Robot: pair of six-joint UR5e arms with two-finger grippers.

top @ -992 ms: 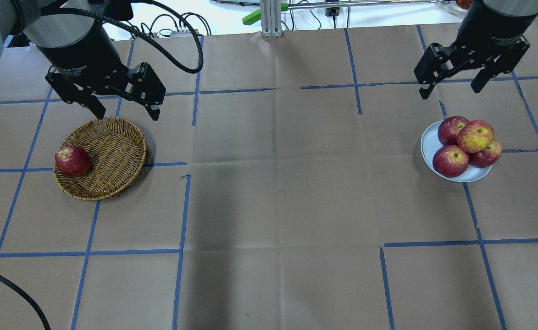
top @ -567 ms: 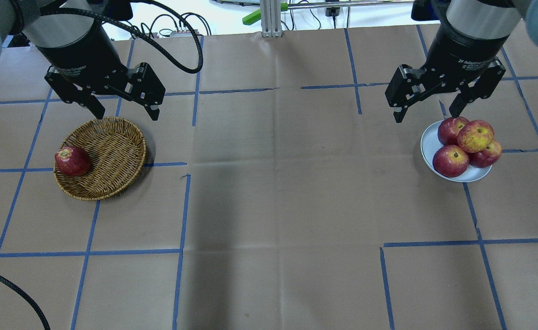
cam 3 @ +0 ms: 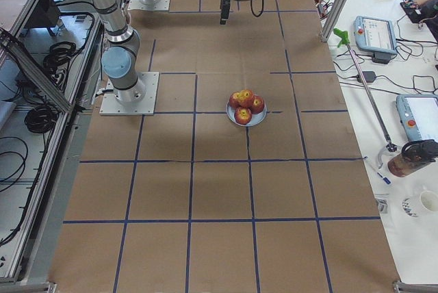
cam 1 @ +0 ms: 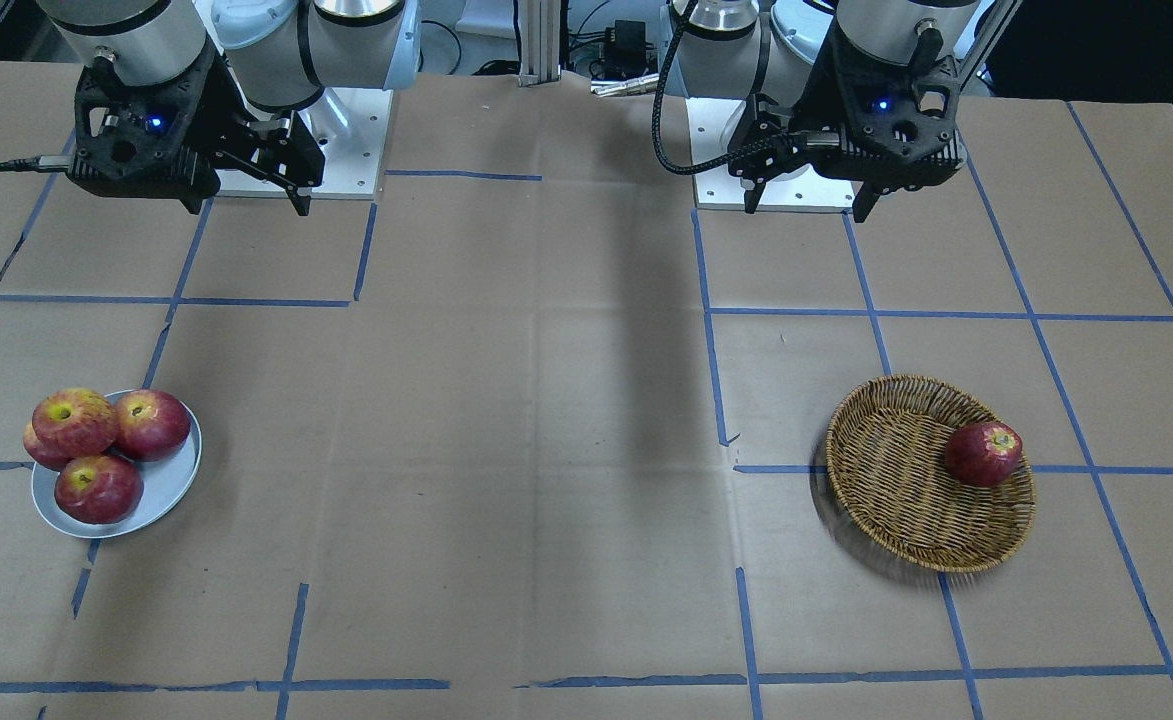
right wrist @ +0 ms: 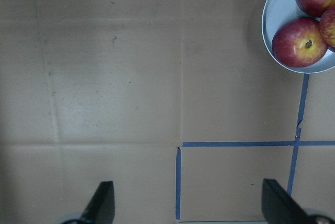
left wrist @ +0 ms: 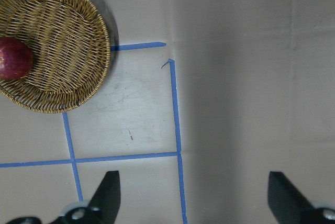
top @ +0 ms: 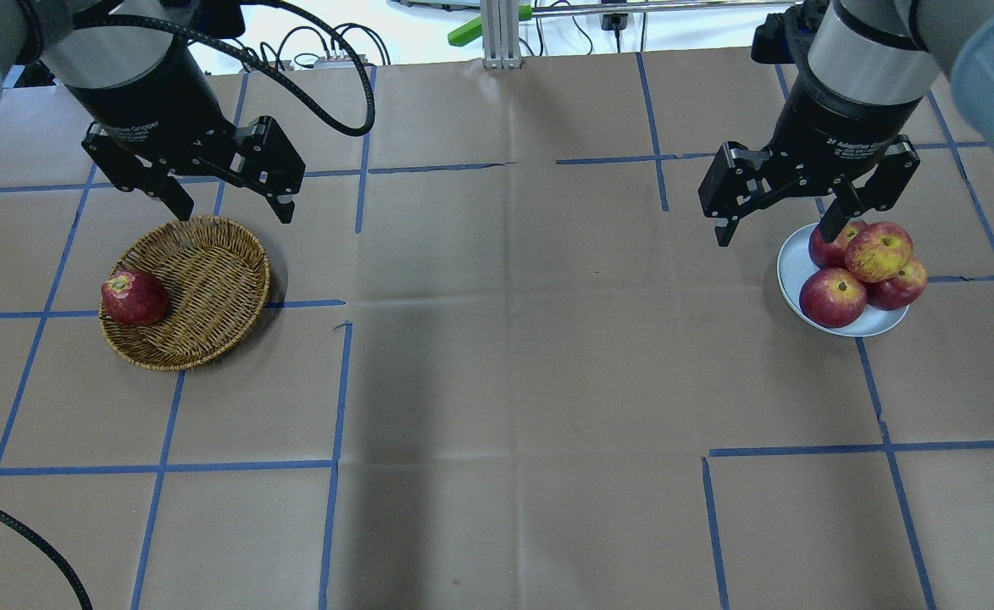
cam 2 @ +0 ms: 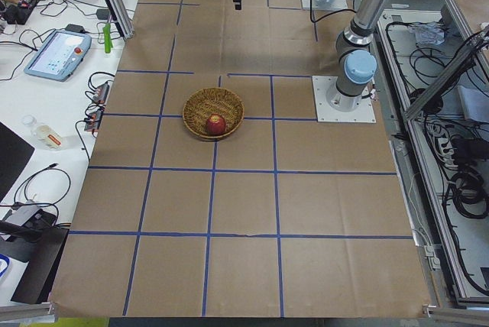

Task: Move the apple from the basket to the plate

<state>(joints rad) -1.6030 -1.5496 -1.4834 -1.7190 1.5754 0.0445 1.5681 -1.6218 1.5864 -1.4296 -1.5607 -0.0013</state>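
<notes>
The streaky orange-red apple (top: 878,252) with a yellow stem patch lies on top of three darker apples on the pale blue plate (top: 793,263) at the right. It also shows in the front view (cam 1: 74,420). The wicker basket (top: 200,280) at the left holds one dark red apple (top: 134,298) against its left rim. My left gripper (top: 234,212) is open and empty, raised over the basket's far edge. My right gripper (top: 776,237) is open and empty, raised over the plate's far-left edge. One of its fingers overlaps a dark apple in the overhead view.
Brown paper with blue tape lines (top: 335,381) covers the table. An aluminium post (top: 502,34) and cables stand at the far edge. The left wrist view shows the basket (left wrist: 63,41); the right wrist view shows the plate (right wrist: 275,9).
My right gripper has moved left and nearer, from beyond the plate to over its far-left edge. The left gripper and all the apples have not moved.
</notes>
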